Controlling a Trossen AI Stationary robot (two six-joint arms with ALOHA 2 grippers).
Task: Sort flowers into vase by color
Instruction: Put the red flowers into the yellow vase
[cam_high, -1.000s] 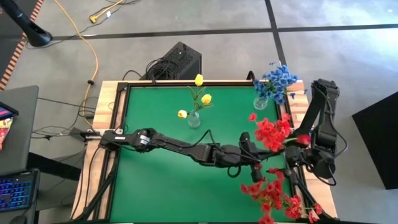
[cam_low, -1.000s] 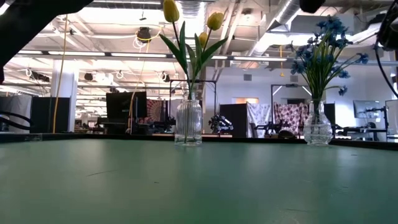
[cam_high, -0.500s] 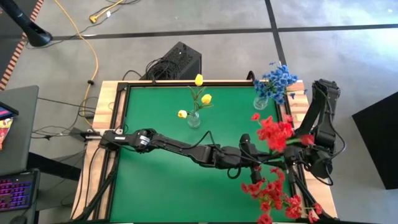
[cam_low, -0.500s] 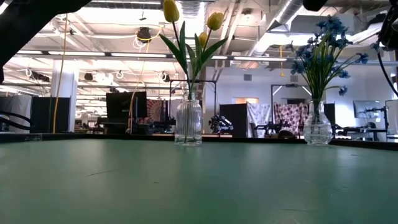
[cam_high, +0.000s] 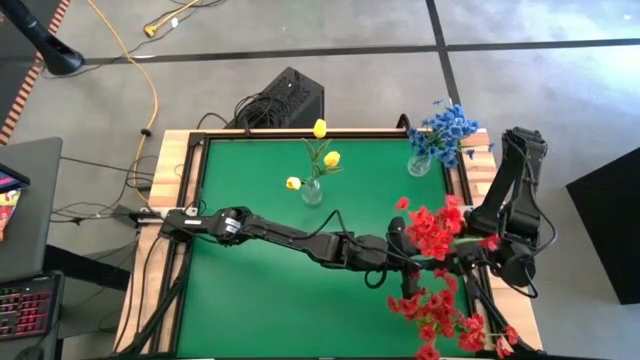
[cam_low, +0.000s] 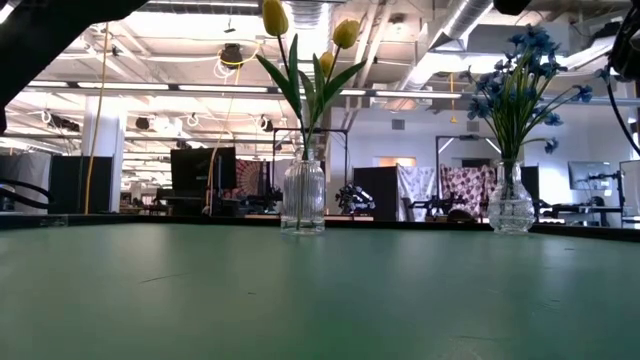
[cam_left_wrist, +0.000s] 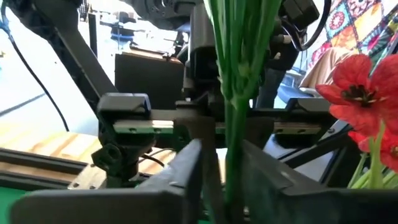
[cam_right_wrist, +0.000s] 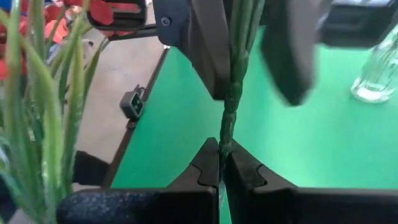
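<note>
A red flower sprig (cam_high: 432, 225) on a green stem hangs over the table's right half between my two grippers. My right gripper (cam_right_wrist: 222, 158) reaches in from the right and is shut on the stem. My left gripper (cam_left_wrist: 224, 180) reaches across from the left, its fingers a little apart with the same stem between them. Yellow tulips stand in a glass vase (cam_low: 303, 190) at the middle far side. Blue flowers stand in a second glass vase (cam_low: 511, 200) at the far right. More red flowers (cam_high: 440, 315) stand at the near right corner. My right gripper pinches the red sprig's green stem (cam_right_wrist: 225, 134) between its two fingers, lying across it and coming roughly level from the table's right. The sprig stands about upright, blooms up, clear of the table. My left gripper has the stem (cam_left_wrist: 233, 149) between its parted fingers; whether they touch it I cannot tell.
The green mat is framed by a wooden border (cam_high: 180, 160). A black box with cables (cam_high: 285, 100) sits just beyond the far edge. The mat's left half (cam_high: 250, 300) is bare except for my left arm stretched over it.
The red sprig's blooms have shifted a little toward the table's near edge between the two grippers. Both arms have stayed where they were.
</note>
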